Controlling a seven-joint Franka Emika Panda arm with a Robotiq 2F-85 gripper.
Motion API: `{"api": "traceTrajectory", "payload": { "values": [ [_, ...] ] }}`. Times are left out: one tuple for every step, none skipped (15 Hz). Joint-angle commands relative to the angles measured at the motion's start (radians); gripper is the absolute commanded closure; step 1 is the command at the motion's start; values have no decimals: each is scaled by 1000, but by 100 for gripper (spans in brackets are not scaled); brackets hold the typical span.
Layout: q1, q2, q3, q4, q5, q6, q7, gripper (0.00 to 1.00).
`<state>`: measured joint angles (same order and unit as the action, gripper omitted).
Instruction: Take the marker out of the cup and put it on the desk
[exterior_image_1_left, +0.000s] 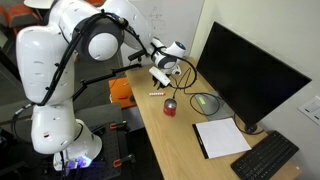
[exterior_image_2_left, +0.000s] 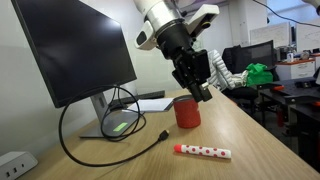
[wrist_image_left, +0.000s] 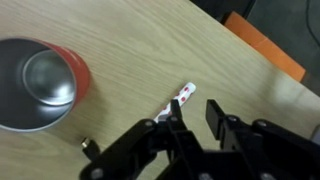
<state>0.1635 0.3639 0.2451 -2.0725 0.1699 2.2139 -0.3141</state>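
Observation:
The marker (exterior_image_2_left: 203, 152) is a short white stick with red dots. It lies flat on the light-wood desk (exterior_image_2_left: 255, 135), in front of the red cup (exterior_image_2_left: 186, 112). In the wrist view the cup (wrist_image_left: 40, 85) stands upright and looks empty. There the marker (wrist_image_left: 182, 96) lies right of the cup, its lower end hidden behind a finger. My gripper (wrist_image_left: 193, 115) is open and holds nothing. It hangs well above the desk near the cup in both exterior views (exterior_image_2_left: 203, 90) (exterior_image_1_left: 160, 78).
A large black monitor (exterior_image_2_left: 80, 45) stands behind the cup. A black cable (exterior_image_2_left: 110, 160) loops in front of it. A white paper sheet (exterior_image_1_left: 222, 137) and a keyboard (exterior_image_1_left: 265, 157) lie further along the desk. An orange object (exterior_image_1_left: 121, 92) sits by the desk edge.

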Motion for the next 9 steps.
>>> {"api": "traceTrajectory", "payload": {
  "values": [
    [-35, -55, 2, -33, 25, 27, -48, 32],
    [-44, -67, 2, -38, 28, 21, -61, 26],
    [-53, -85, 0, -47, 29, 19, -71, 19],
    [-60, -99, -1, -55, 32, 20, -83, 10],
    [-66, -118, -3, -66, 31, 19, -93, 4],
    [-70, -136, -6, -80, 34, 33, -98, 0],
    [-74, -153, -8, -91, 37, 36, -101, 0],
    [-78, -168, -10, -101, 43, 38, -116, 0],
    [-83, -182, -12, -111, 51, 42, -137, 0]
  ]
}}
